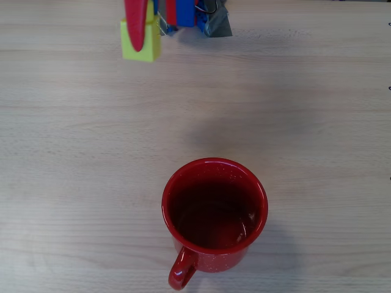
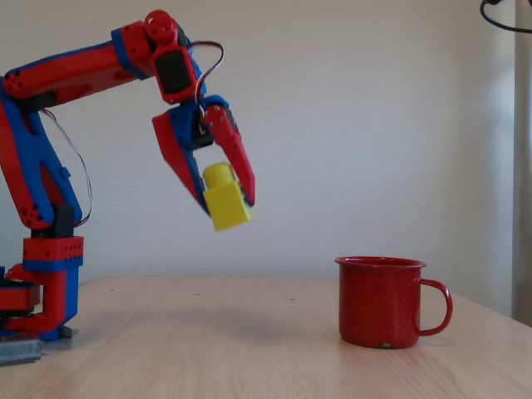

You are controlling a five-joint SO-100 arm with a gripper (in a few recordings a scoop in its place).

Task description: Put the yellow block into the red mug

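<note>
The block [image 2: 225, 199], a small yellow brick with one round stud, is held in the air between the two red fingers of the gripper [image 2: 229, 202]. In the fixed view it hangs tilted, stud pointing up and to the left, well above the table [image 2: 249, 349] and to the left of the mug [image 2: 382, 301]. The jaws are closed just to the width of the block and pinch it on opposite faces; one finger [image 2: 237, 162] lies across its right side, the other along its left.

In the overhead view the block [image 1: 150, 44] appears near the top edge, left of centre, with one red finger [image 1: 135, 23] lying across it and hiding its middle. The mug [image 1: 214, 215] sits lower in that picture, right of the block and well apart from it.

The mug stands upright on the table, mouth open, its interior dark red. In the overhead view its loop handle [image 1: 181, 271] points toward the bottom edge; in the fixed view the handle [image 2: 438, 307] is on the right. Faint white speckles show on its wall.

The arm [image 2: 75, 71], red with blue joints, reaches from its base [image 2: 46, 287] at the left of the fixed view, rises, then bends down to the gripper. The table is pale wood; a soft shadow lies on it beneath the block.
</note>
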